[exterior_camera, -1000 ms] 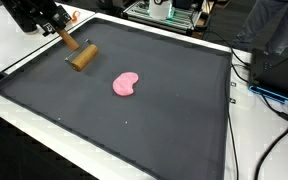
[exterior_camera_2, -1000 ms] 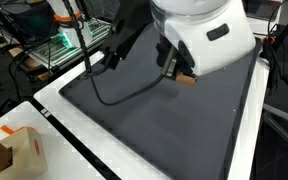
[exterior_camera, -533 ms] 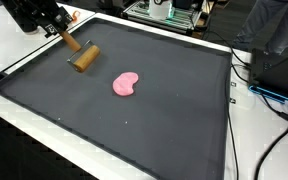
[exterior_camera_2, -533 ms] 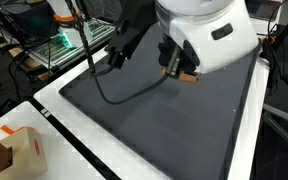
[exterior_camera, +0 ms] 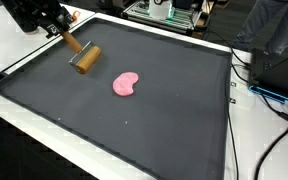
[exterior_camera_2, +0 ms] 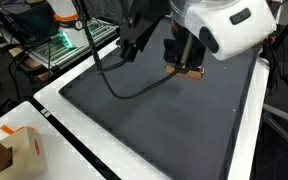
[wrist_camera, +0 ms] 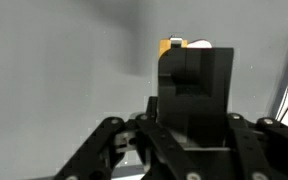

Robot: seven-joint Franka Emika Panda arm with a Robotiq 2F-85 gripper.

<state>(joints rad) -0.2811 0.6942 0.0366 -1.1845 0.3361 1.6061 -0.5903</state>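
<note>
My gripper (exterior_camera: 54, 27) is at the far left corner of the black mat (exterior_camera: 164, 120), shut on the handle of a small wooden roller (exterior_camera: 85, 60). The roller's cylindrical head hangs tilted just above or on the mat. A flat pink dough blob (exterior_camera: 127, 85) lies on the mat, apart from the roller. In an exterior view the gripper (exterior_camera_2: 187, 62) holds the brown roller (exterior_camera_2: 190, 72) over the mat's far side. In the wrist view the gripper's black body (wrist_camera: 194, 95) fills the lower middle of the frame, with a bit of the wooden roller (wrist_camera: 174, 45) showing beyond it.
The mat lies on a white table (exterior_camera: 24, 55). Black cables (exterior_camera: 249, 75) run along the table's side. A cardboard box (exterior_camera_2: 19, 150) stands near the table's corner. Metal racks with equipment (exterior_camera: 169, 12) stand behind the table.
The gripper has shifted slightly with the roller, and the roller head has moved a little toward the pink dough. The arm has moved sideways in an exterior view. The dough has not moved.
</note>
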